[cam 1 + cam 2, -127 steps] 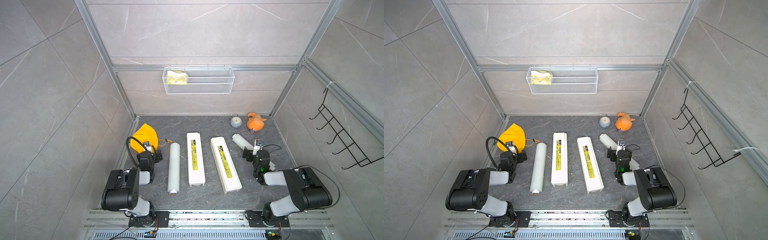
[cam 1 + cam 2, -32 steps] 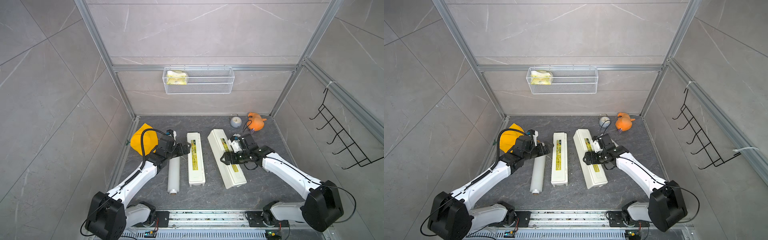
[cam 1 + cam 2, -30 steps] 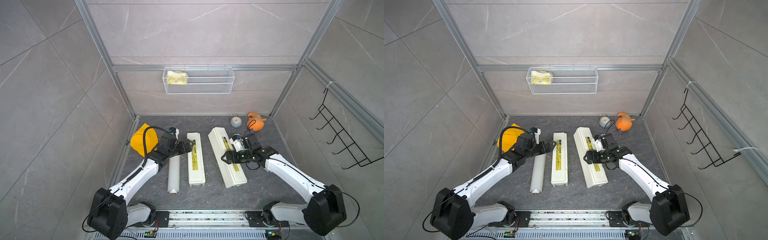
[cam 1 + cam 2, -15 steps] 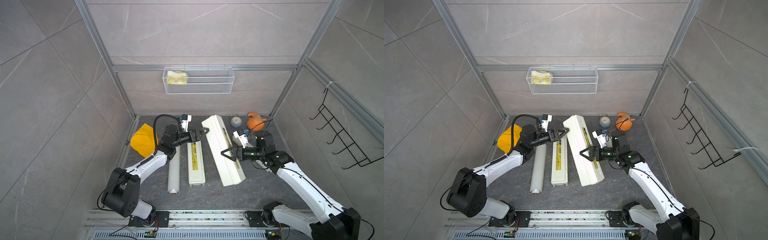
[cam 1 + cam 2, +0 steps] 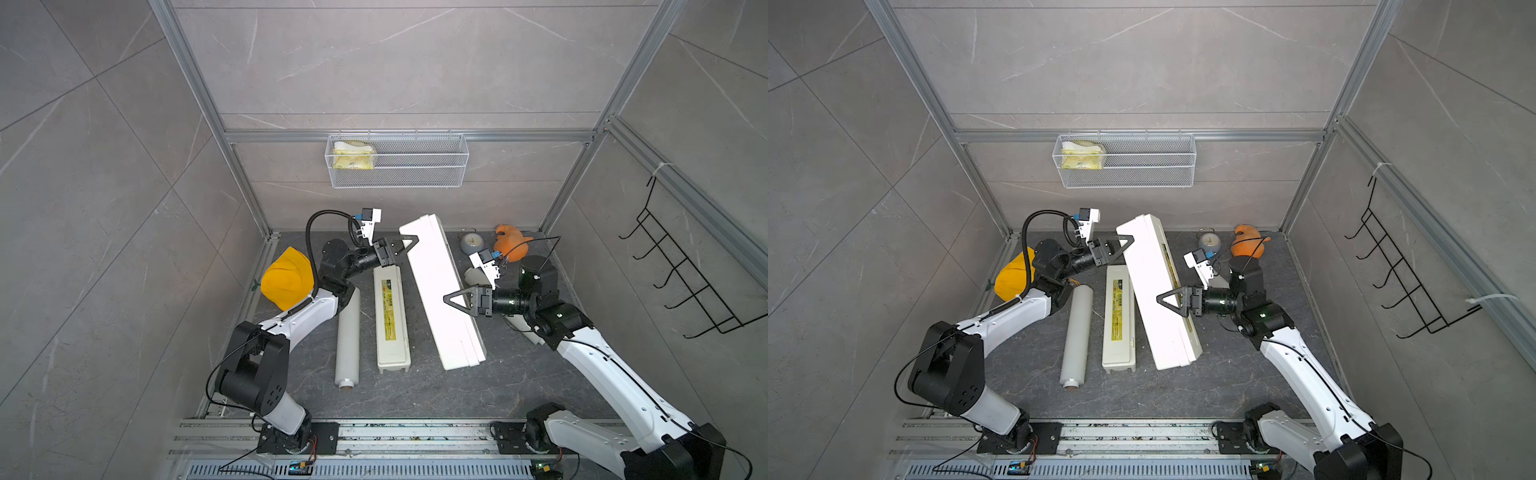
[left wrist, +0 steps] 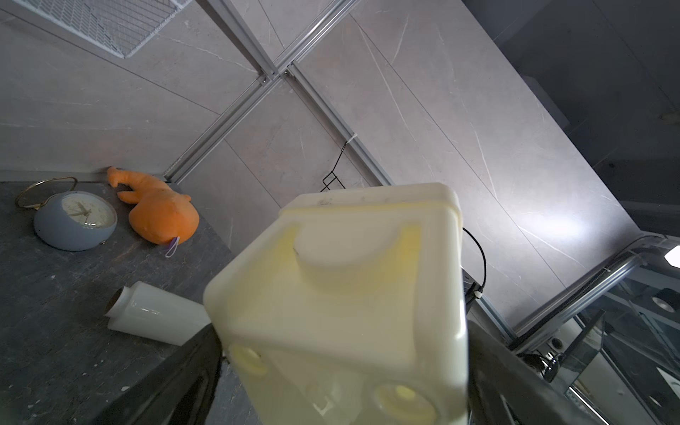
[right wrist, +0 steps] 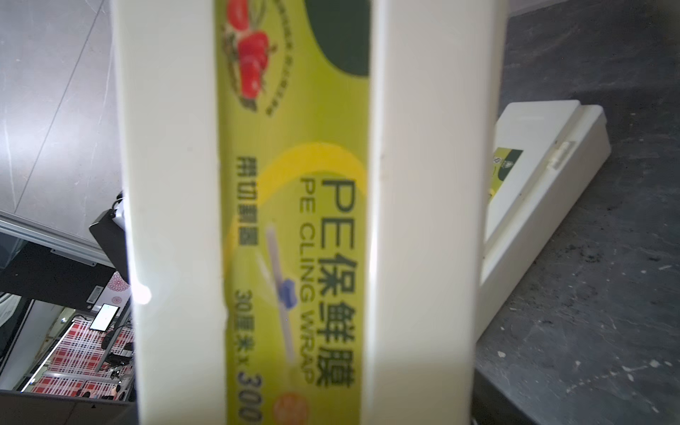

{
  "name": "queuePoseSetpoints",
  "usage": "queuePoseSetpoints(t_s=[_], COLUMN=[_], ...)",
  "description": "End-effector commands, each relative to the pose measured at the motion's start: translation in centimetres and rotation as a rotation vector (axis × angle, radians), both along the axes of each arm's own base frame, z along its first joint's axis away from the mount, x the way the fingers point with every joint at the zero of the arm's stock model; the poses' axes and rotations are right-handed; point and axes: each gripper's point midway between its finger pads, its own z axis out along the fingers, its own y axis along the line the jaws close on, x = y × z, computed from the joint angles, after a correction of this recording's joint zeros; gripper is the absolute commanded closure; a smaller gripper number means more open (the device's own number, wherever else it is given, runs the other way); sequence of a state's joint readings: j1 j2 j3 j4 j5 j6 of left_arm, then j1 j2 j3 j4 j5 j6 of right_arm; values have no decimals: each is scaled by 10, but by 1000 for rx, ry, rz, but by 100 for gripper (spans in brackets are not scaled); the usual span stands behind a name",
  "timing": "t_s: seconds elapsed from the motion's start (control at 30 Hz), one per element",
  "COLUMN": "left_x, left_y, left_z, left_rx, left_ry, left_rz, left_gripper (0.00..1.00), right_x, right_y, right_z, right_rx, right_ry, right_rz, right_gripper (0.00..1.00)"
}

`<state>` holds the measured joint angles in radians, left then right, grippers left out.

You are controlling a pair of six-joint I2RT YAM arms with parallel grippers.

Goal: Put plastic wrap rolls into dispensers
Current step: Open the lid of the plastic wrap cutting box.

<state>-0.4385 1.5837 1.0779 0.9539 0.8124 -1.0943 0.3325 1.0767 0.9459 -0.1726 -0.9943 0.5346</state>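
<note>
Nearest me, the flat dispenser (image 5: pixel 390 320) lies closed, with one roll (image 5: pixel 348 336) just beside it on the left-arm side. On its other side the second dispenser (image 5: pixel 440 291) is tilted, near end down. The right gripper (image 5: pixel 451 300) clamps its middle. The left gripper (image 5: pixel 409 241) straddles its far end, jaws wide; I cannot tell if it grips. The second roll (image 6: pixel 158 318) lies farther right.

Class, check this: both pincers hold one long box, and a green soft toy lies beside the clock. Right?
No. The soft toy is orange, not green; the left wrist view shows it beside the clock. The right pincer holds the long box; I cannot tell if the left one grips it too.
</note>
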Motion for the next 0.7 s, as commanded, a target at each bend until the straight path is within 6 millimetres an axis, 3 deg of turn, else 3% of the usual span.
queuePoseSetpoints(t_s=[0.0, 0.2, 0.33, 0.47, 0.67], left_x=[-9, -11, -6, 3, 2], left_y=[0, -3, -5, -7, -7], left_z=[33, 36, 38, 31, 23], left_rx=[-42, -47, -52, -38, -4], left_ry=[-82, -81, -68, -27, -17], left_rz=[-65, -93, -90, -69, -65], left_gripper=[0, 0, 0, 0, 0], right_x=[-21, -20, -17, -11, -13], right_y=[7, 10, 14, 18, 19], right_z=[27, 30, 22, 11, 9], right_rx=[85, 99, 74, 31, 27], right_ry=[-84, -80, -51, -22, -25], right_rz=[124, 146, 141, 120, 126], right_gripper=[16, 16, 16, 16, 16])
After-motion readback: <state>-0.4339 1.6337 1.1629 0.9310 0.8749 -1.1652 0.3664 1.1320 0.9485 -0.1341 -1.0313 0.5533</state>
